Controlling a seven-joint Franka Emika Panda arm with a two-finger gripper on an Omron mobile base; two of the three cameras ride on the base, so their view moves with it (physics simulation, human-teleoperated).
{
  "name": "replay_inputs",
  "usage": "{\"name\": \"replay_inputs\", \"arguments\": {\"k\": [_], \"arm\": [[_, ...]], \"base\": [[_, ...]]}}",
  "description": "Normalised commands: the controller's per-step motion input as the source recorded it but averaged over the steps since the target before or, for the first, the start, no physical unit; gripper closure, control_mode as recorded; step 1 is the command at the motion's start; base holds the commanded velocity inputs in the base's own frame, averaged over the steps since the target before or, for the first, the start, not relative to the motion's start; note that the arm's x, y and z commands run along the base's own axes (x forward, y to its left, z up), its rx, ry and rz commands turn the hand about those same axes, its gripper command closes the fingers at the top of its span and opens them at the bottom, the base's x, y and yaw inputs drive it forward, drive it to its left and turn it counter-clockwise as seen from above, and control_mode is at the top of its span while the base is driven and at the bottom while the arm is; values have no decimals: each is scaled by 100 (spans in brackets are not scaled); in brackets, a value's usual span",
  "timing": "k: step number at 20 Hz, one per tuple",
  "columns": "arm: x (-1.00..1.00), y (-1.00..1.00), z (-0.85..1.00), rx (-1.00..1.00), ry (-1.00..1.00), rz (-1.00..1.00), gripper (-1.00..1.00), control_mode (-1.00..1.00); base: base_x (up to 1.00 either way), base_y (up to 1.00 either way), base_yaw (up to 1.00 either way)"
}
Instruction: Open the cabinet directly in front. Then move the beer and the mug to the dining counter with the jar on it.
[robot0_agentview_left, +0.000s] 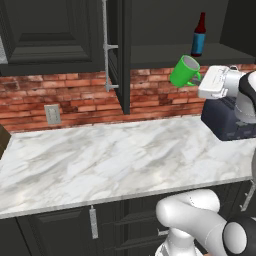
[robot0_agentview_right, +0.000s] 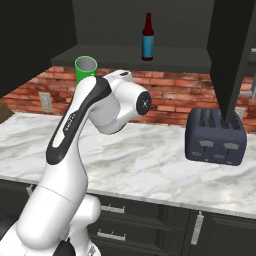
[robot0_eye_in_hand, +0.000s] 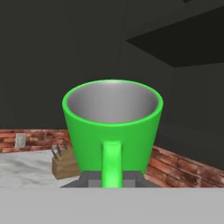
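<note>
Mug (robot0_eye_in_hand: 112, 127) first — bright green, with a grey inside, it hangs in the air tilted just below the open cabinet (robot0_agentview_left: 120, 55), its loop handle pinched between the closed fingers of the gripper (robot0_eye_in_hand: 112, 178). Beer (robot0_agentview_right: 147, 38) stands upright on the cabinet's dark shelf, up and to the right of the mug in the left base view, its blue label too small to read (no lettering can be made out). Below lie the marble worktop (robot0_agentview_left: 115, 155), a dark toaster (robot0_agentview_right: 216, 136), a knife block (robot0_eye_in_hand: 64, 162) and a brick wall with an outlet (robot0_agentview_left: 52, 114).
</note>
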Motion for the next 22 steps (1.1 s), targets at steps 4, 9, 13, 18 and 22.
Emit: {"name": "replay_inputs", "arguments": {"k": [4, 9, 13, 18, 22], "arm": [[0, 0, 0, 0, 0, 0, 100, -100], [-3, 0, 0, 0, 0, 0, 100, -100], [0, 0, 0, 0, 0, 0, 100, 100], [0, 0, 0, 0, 0, 0, 100, 100], [0, 0, 0, 0, 0, 0, 100, 100]], "base": [[0, 0, 0], [0, 0, 0], [-76, 0, 10], [-86, 0, 41], [-65, 0, 76]]}}
